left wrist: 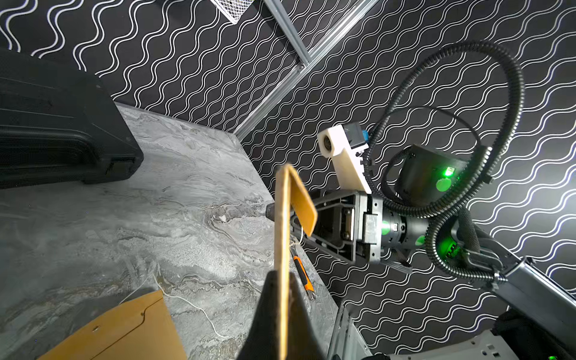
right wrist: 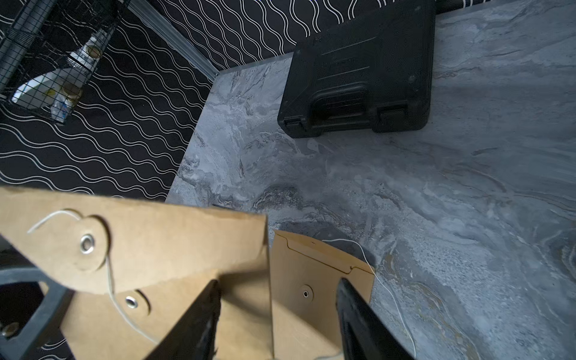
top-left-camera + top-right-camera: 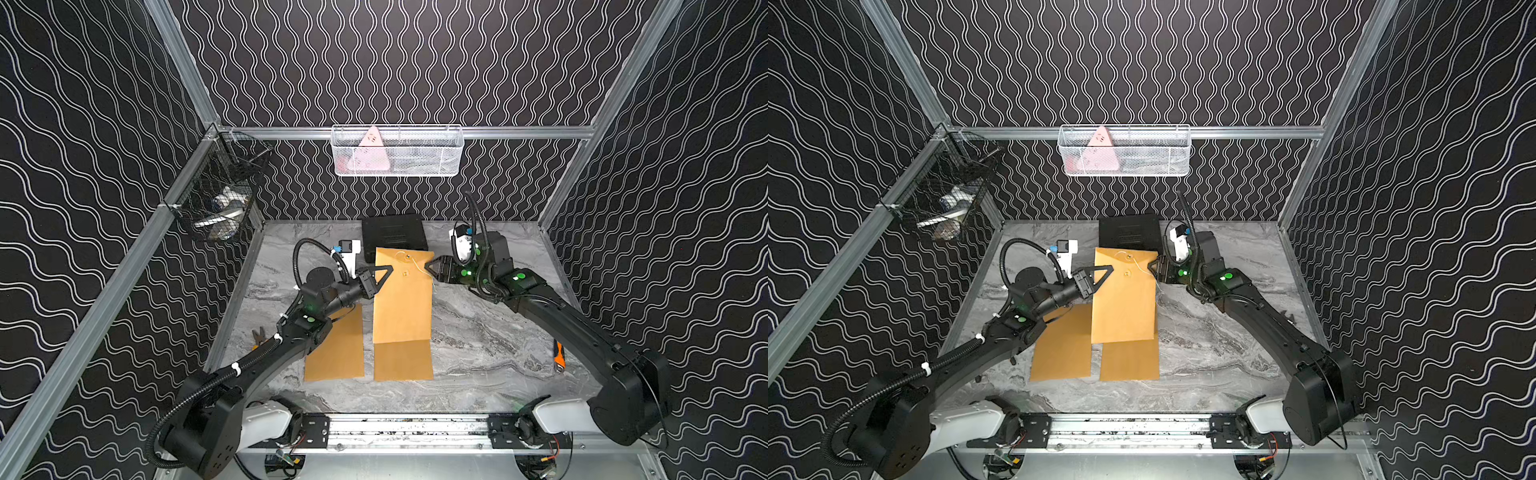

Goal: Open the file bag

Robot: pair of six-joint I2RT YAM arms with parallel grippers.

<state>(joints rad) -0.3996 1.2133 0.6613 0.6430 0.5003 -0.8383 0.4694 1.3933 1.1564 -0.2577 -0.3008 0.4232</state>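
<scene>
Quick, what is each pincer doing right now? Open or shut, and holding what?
Left pincer: shut, holding the raised file bag by its edge.
Right pincer: open, gripping nothing.

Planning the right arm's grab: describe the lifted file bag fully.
The lifted file bag is a brown kraft-paper envelope, tilted, its left edge pinched in the shut left gripper. Its flap stands slightly off the body; each bears an eyeleted disc, white string hanging loose. The open right gripper is by its upper right corner.
</scene>
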